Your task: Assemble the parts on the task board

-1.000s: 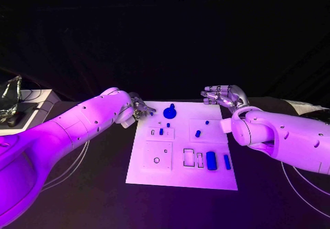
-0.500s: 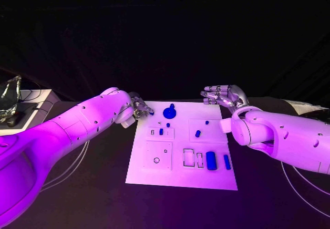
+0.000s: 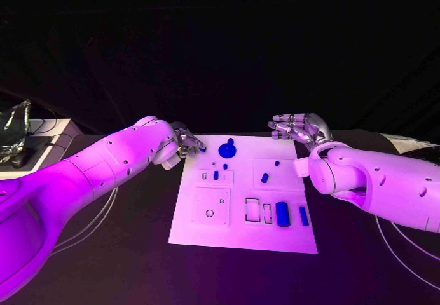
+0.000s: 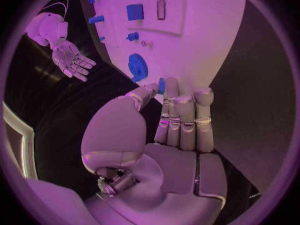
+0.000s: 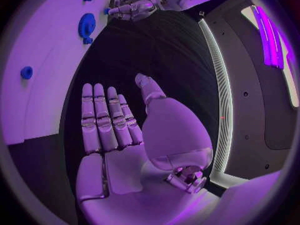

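Black table [image 3: 128, 254] — left hand [image 3: 186, 145] pinches part [image 4: 161, 85].

The white task board [image 3: 240, 222] lies in the middle of the black counter [image 3: 128, 267]. On it, near the far edge, sits a round blue gear-like part [image 3: 226, 150]; small blue parts [image 3: 264, 178] stand in the middle row, and two long blue parts [image 3: 282, 213] lie side by side near the right edge. The left robot hand [image 3: 186, 145] is at the board's far left corner, fingers curled, a small blue bit at its fingertips. The right robot hand [image 3: 296, 129] hovers beyond the far right corner, fingers bent, holding nothing.
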Robot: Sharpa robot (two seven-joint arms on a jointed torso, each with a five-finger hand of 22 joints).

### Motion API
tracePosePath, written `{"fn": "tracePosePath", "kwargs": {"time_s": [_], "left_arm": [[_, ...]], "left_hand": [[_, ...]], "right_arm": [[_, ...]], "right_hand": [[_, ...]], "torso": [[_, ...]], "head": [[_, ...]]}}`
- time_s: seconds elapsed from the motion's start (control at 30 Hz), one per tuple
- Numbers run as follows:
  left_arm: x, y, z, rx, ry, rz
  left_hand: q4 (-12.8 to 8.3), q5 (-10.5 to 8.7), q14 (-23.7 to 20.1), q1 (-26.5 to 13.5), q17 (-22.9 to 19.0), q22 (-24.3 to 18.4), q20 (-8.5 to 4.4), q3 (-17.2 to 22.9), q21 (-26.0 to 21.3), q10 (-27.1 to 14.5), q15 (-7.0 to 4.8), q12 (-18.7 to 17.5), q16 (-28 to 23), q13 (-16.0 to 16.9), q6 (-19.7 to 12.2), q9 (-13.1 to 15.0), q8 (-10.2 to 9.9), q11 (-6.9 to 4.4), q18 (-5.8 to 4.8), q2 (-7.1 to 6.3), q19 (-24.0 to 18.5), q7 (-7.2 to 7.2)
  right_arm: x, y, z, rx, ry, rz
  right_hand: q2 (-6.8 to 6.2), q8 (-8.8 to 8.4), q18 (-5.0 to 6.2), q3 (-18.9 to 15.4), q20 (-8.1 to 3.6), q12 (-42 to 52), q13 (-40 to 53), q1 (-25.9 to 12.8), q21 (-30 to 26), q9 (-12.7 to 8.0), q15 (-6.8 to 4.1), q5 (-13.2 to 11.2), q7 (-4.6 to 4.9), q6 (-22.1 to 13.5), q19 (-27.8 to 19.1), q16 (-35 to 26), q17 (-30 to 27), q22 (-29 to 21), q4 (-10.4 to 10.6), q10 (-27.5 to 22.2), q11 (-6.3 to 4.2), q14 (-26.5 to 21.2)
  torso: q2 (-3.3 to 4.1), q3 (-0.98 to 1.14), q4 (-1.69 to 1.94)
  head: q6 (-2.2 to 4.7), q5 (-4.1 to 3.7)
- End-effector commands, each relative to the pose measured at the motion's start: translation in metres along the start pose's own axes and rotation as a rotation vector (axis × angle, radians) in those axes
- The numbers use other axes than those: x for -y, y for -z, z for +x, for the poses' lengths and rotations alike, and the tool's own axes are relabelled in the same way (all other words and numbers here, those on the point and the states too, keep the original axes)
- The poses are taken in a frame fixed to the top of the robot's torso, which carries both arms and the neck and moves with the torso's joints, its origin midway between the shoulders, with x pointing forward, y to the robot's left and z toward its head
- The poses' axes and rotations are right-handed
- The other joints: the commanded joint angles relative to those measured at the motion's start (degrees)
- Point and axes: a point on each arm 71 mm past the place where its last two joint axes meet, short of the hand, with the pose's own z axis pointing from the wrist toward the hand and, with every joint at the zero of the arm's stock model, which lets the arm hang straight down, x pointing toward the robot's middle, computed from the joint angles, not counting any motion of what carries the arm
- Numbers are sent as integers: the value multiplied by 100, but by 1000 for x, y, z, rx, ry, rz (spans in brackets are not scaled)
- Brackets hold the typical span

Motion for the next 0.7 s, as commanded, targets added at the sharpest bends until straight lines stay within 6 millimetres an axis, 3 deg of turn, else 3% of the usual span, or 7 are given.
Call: {"fn": "tracePosePath", "kwargs": {"time_s": [0.03,0.17,0.27,0.4,0.5,0.7], "left_arm": [[3,3,0,4,40,22],[3,10,0,2,48,36],[4,17,1,1,49,53],[4,30,1,-6,38,78],[2,37,1,-6,28,82],[-3,50,4,19,11,90]], "left_hand": [[-695,269,114,-105,107,45,-16,608,109,98,-19,-35,65,20,106,1086,24,-32,-115,-41,97,-22],[-792,969,329,-221,358,145,-86,494,358,291,-81,-67,162,34,263,1122,11,-98,-151,-112,293,-83],[-854,1301,388,-277,534,213,-134,455,514,392,-115,-97,216,52,349,1168,-1,-133,-178,-138,402,-115],[-908,1412,429,-358,664,266,-182,449,633,492,-143,-139,207,113,434,1254,-57,-167,-214,-137,479,-149],[-903,1422,452,-326,666,276,-205,319,668,541,-152,-194,162,130,478,1280,-130,-177,-235,-93,512,-170],[-900,1413,464,-336,640,313,-219,334,760,615,-167,-262,111,152,544,1322,-209,-188,-253,-130,581,-183]], "right_arm": [[-1,0,0,-17,2,-16],[-1,0,-2,-11,4,-15],[0,0,-4,-7,6,-14],[1,0,-6,-2,8,-13],[1,-1,-7,1,10,-12],[2,-2,-11,10,23,-18]], "right_hand": [[23,-31,-60,4,-17,-19,-8,-18,15,-7,-2,21,15,-39,-43,-19,-8,-5,-29,-26,22,-28],[23,-31,-60,4,-17,-19,-8,-18,15,-7,-2,21,15,-39,-43,-19,-8,-5,-29,-26,22,-28],[23,-31,-60,4,-17,-19,-8,-18,15,-7,-2,21,15,-39,-43,-19,-8,-5,-29,-26,22,-28],[23,-31,-60,4,-17,-19,-8,-18,15,-7,-2,21,15,-39,-43,-19,-8,-5,-29,-26,22,-28],[23,-31,-60,4,-17,-19,-8,-18,15,-7,-2,21,15,-39,-43,-19,-8,-5,-29,-26,22,-28],[23,-31,-60,4,-17,-19,-8,-18,15,-7,-2,21,15,-39,-43,-19,-8,-5,-29,-26,22,-28]], "torso": [[-13,-6,16],[-47,-7,33],[-71,-11,51],[-94,-9,57],[-109,-14,57],[-136,-14,56]], "head": [[-6,2],[-26,2],[-52,-1],[-67,4],[-87,-10],[-110,-6]]}}
